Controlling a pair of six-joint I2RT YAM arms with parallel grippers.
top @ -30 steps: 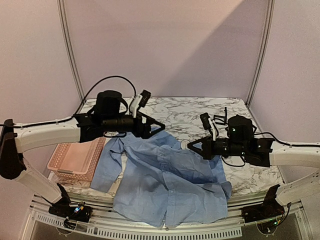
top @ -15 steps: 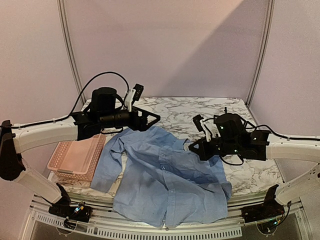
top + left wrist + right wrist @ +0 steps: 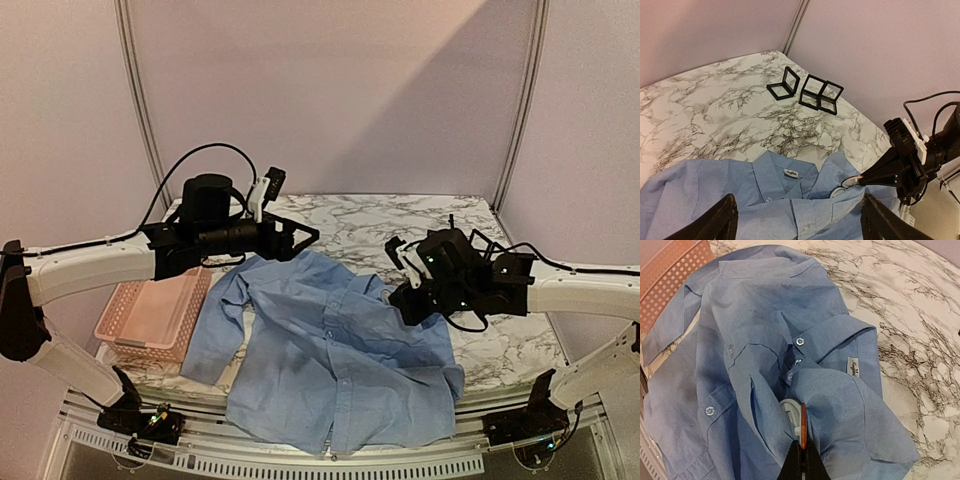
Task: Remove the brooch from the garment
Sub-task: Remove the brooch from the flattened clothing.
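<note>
The garment, a light blue shirt (image 3: 330, 360), lies wrinkled on the marble table with its collar toward the back. The brooch (image 3: 802, 425), a thin orange-rimmed disc with a white backing, sits edge-on in a lifted fold near the collar. My right gripper (image 3: 803, 447) is shut on its rim. From the left wrist the brooch (image 3: 852, 180) shows at the tip of the right gripper (image 3: 865, 181). My left gripper (image 3: 797, 210) hangs open above the collar and placket with nothing between its fingers. From above, the left gripper (image 3: 305, 238) is behind the shirt and the right gripper (image 3: 397, 290) is at its right shoulder.
A pink plastic basket (image 3: 150, 315) stands at the left edge, beside a sleeve. Small black open frames (image 3: 807, 90) stand on the marble near the back right corner. Lilac walls close in the back and sides. The shirt hem hangs over the front edge.
My right wrist has turned and shifted a little, still pinching the brooch, and the fold has bunched up with it. The left gripper has drawn slightly back and to the left, still open.
</note>
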